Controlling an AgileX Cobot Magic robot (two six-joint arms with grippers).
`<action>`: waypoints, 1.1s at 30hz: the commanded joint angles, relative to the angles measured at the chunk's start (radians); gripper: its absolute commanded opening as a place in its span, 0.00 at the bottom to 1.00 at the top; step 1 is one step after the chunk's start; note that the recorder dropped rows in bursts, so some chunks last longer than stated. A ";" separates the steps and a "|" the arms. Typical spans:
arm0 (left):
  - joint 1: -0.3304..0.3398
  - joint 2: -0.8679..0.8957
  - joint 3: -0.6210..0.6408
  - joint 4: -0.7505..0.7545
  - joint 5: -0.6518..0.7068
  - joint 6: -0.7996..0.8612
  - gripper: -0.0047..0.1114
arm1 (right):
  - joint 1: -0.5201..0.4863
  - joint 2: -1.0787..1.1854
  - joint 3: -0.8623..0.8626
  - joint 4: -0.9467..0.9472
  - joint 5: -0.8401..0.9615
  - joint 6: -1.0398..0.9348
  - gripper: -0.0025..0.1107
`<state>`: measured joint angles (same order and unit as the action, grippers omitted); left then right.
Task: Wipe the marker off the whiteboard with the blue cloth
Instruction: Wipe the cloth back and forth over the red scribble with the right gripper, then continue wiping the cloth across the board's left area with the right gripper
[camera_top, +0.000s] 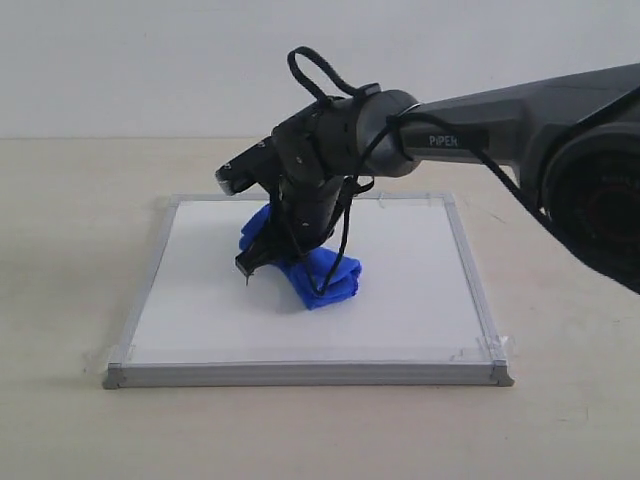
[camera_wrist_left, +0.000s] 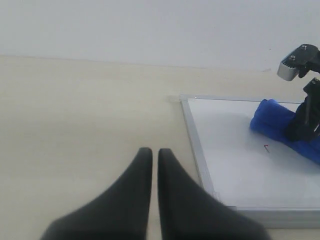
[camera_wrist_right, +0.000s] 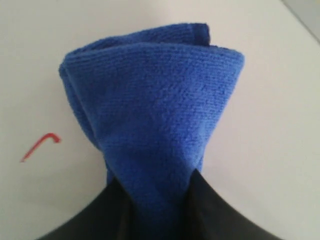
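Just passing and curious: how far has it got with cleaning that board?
Done: the cloth is gripped in the right jaws and rests on the board, which looks mostly white. In hand: the cloth sits beside a short red mark. Left: that mark is not yet wiped. The left jaws sit off the board, holding nothing.
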<state>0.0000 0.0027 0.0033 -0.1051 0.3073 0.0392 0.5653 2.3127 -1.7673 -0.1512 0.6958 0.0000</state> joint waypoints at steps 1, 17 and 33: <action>0.000 -0.003 -0.003 -0.010 -0.007 0.006 0.08 | 0.014 0.023 -0.001 0.027 0.027 -0.016 0.02; 0.000 -0.003 -0.003 -0.010 -0.007 0.006 0.08 | 0.022 0.086 -0.097 0.086 0.012 -0.113 0.02; 0.000 -0.003 -0.003 -0.010 -0.007 0.006 0.08 | 0.071 0.092 -0.141 0.348 0.070 -0.345 0.02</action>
<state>0.0000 0.0027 0.0033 -0.1051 0.3073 0.0392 0.6711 2.3896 -1.9053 0.3653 0.7659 -0.4993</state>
